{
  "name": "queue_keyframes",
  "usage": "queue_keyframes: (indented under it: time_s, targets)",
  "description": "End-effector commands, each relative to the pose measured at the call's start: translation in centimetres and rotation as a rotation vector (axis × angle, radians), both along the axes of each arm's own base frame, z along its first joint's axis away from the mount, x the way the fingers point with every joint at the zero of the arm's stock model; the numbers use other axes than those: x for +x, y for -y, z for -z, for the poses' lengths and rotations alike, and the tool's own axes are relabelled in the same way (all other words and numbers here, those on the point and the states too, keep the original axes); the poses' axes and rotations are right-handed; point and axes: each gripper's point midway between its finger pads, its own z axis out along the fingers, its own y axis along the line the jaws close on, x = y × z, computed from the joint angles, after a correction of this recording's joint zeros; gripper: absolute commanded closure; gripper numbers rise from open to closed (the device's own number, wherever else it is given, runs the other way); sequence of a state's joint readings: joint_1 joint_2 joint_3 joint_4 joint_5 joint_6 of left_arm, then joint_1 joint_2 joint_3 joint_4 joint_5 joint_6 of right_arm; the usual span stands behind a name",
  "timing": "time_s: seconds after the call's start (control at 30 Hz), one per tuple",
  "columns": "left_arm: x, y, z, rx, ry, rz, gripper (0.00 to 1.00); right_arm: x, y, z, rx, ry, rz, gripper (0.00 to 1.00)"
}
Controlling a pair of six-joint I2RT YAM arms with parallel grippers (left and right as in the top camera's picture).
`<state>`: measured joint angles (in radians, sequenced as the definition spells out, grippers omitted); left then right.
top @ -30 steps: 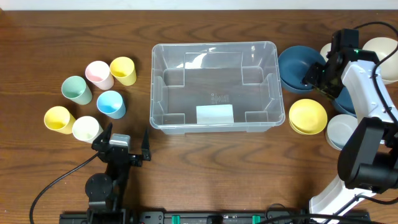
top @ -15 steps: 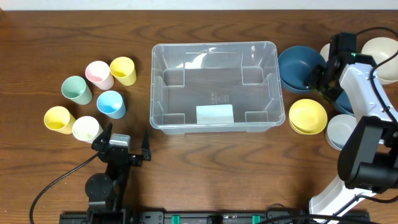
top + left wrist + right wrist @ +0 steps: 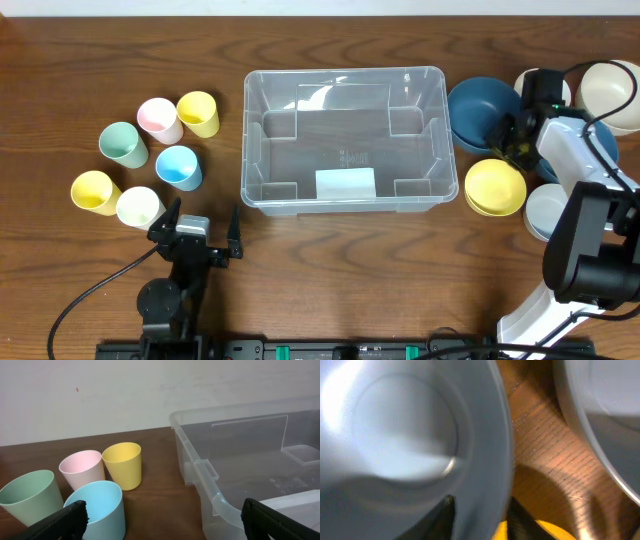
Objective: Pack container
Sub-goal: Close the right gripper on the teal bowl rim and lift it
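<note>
Large clear rectangular plastic container (image 3: 343, 73) sits at the middle of the brown wooden surface (image 3: 300, 270). The left tool (image 3: 204, 212) rests near its front left corner, fingers wide apart. The right tool (image 3: 510, 135) straddles the rim of a dark blue round bowl (image 3: 478, 105) beside the container; whether it grips is unclear.

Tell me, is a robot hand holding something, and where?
Left gripper is open and empty. Right gripper straddles the blue bowl's rim, one finger inside, one outside; whether it pinches yet cannot be told.
</note>
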<state>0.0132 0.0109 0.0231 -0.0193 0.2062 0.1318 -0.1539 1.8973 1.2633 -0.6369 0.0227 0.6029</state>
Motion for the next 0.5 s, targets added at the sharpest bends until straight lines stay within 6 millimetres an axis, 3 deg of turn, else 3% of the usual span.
queue_keyframes:
  time_s: [0.0, 0.37, 0.47]
  targets:
    - [-0.1, 0.1, 1.6, 0.004, -0.045, 0.007, 0.02, 0.0, 0.2, 0.5, -0.011, -0.001, 0.012, 0.72]
    - [-0.1, 0.1, 1.6, 0.004, -0.044, 0.007, 0.02, 1.9, 0.5, -0.2, -0.026, 0.079, 0.004, 0.98]
    - [-0.1, 0.1, 1.6, 0.004, -0.045, 0.007, 0.02, 2.0, 0.6, -0.3, -0.035, 0.086, 0.007, 0.99]
